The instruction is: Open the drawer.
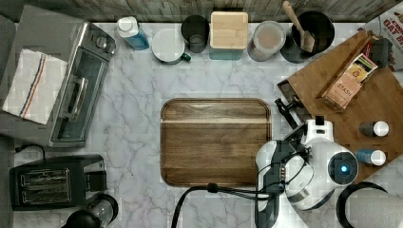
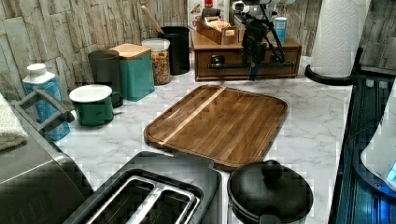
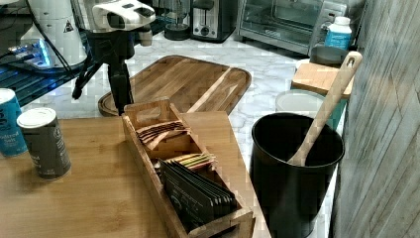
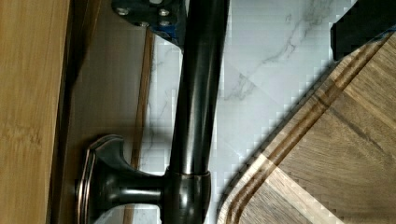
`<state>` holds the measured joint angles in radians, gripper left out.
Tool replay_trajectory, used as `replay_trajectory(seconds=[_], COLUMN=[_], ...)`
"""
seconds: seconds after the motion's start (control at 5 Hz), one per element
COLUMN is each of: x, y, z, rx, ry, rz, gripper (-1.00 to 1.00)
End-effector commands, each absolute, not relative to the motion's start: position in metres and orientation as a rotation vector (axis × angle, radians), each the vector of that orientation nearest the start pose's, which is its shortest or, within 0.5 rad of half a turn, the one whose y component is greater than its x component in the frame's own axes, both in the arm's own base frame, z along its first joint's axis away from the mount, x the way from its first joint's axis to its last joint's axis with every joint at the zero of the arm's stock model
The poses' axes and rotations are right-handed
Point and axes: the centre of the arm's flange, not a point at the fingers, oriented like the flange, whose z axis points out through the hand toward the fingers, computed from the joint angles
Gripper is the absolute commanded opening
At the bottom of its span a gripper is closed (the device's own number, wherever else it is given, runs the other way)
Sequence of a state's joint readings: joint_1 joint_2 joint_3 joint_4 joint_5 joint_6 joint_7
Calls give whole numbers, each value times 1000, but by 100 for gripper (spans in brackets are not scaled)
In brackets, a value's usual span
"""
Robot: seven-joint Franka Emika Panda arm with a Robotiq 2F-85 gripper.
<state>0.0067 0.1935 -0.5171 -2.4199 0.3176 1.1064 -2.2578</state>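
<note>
End effector [image 2: 255, 56] at one drawer's [image 2: 233, 58] one bar handle [image 4: 196, 93].

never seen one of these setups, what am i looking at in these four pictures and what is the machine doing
It is a kitchen counter with one white robot arm, filmed by four cameras at the same moment. One looks straight down, two look across the counter from opposite ends, and one rides on the arm's wrist.

The arm ends in a black gripper, a two-fingered clamp. It sits at the long black bar handle of the drawer, which belongs to a bamboo-topped box. In the wrist view you see that handle up close, on its bracket, with one gripper finger on each side.

Elsewhere on the marble: a wooden tray in the middle, a toaster oven, a toaster, a green mug and a black pot with a wooden spoon. On the box stands a rack of tea bags.
</note>
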Motion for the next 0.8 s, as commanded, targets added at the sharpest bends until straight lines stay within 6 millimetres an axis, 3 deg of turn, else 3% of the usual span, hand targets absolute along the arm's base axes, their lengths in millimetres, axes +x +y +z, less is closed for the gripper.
replay_trajectory(seconds=[0.2,0.8], x=[411,320], y=[-244,-137], z=[269,227], rx=[-2926,-3019], ry=[-1119,-910], rz=[32,-39], gripper=[100,100])
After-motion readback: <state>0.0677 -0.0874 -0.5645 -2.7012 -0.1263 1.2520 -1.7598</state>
